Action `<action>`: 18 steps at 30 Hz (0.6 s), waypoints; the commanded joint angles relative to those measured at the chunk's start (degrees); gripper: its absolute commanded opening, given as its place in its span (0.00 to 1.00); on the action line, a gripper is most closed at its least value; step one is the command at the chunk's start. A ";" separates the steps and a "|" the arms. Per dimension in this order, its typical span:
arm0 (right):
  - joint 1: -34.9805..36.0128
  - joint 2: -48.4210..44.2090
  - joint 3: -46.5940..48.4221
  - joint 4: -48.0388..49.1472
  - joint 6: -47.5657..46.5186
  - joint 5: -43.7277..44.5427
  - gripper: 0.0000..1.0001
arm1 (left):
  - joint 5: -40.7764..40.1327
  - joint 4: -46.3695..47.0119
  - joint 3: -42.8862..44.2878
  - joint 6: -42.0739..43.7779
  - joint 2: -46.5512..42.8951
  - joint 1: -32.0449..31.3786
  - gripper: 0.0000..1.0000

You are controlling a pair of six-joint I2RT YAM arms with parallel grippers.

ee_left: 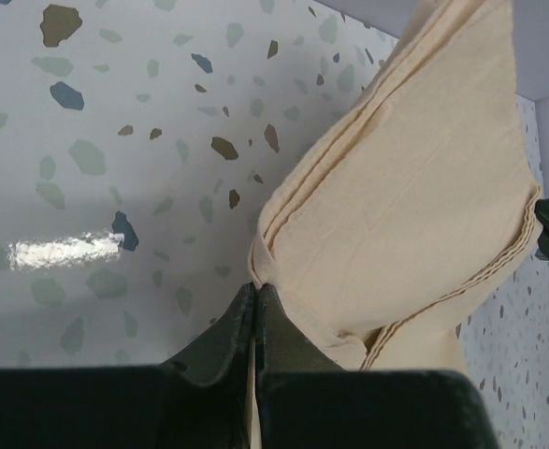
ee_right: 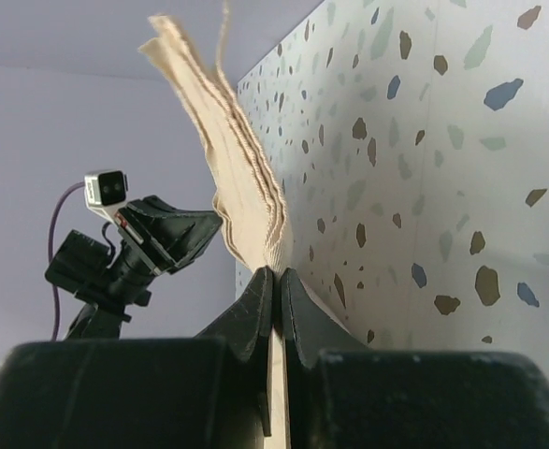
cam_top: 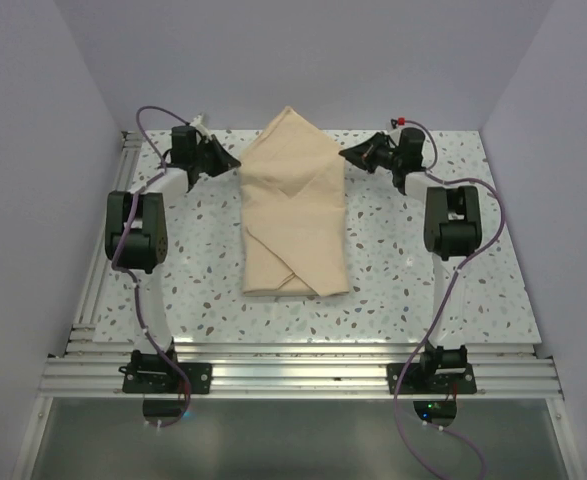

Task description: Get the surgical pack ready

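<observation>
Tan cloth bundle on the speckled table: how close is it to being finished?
Mostly done: the tan cloth bundle lies folded into a closed parcel on the speckled table, nothing of its contents showing. In hand: the left fingers and right fingers each pinch a cloth edge at its far end. Left, probably: laying that raised far flap down and letting go.

The plain tan cloth bundle at frame centre is an even sandy beige with no pattern. The glossy white worktop carries scattered grey-green, blue and brown flecks. The left end effector and right end effector are matte black, with thin purple cables. The walls are pale lilac.
</observation>
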 commanded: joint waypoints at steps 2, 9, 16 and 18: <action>-1.69 -7.01 -4.05 7.10 2.46 -1.24 0.00 | 1.62 3.45 -4.61 -0.76 -6.89 1.55 0.00; -2.13 -13.07 -12.66 11.31 2.29 -1.85 0.00 | 1.80 6.00 -11.82 -1.38 -13.05 1.82 0.00; -2.13 -20.89 -23.37 15.88 2.72 -2.90 0.00 | 2.50 7.41 -18.41 -1.90 -20.78 1.47 0.00; -2.13 -22.21 -25.14 16.94 2.72 -3.34 0.00 | 2.67 7.33 -20.00 -1.73 -23.33 1.38 0.00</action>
